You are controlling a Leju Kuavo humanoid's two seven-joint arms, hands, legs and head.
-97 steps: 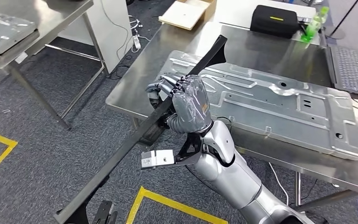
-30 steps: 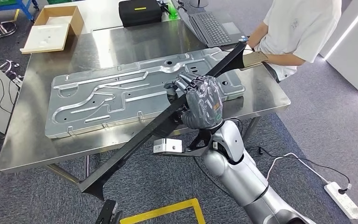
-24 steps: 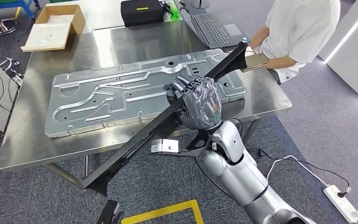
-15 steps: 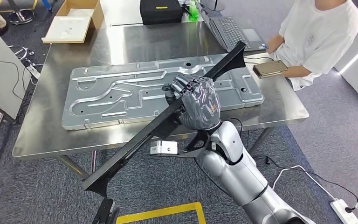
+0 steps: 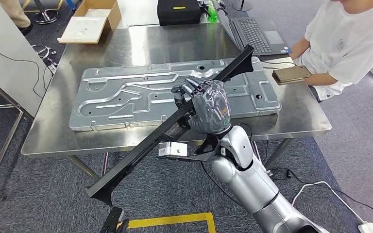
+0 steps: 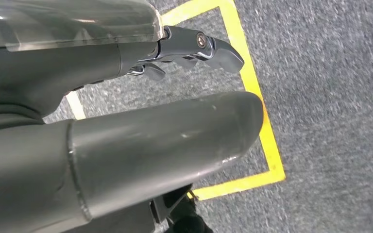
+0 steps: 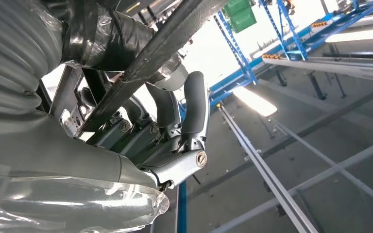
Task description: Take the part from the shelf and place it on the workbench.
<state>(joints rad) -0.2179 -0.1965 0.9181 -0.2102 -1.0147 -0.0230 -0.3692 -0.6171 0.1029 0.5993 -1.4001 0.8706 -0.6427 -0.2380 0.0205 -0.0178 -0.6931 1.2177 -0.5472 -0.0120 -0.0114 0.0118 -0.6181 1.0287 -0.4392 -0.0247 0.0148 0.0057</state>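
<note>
Camera has swung to face the workbench [image 5: 58,138] squarely; right hand [image 5: 205,106] still clamped mid-length on the long black part [image 5: 141,148], far end over the bench: carry step, lowering flat judged next; left hand [image 6: 126,126] grip unclear

A panel [image 5: 141,99] is laid on the workbench [image 5: 53,136]; behind the panel, a laptop [image 5: 255,34] and case [image 5: 179,12] are set.
</note>
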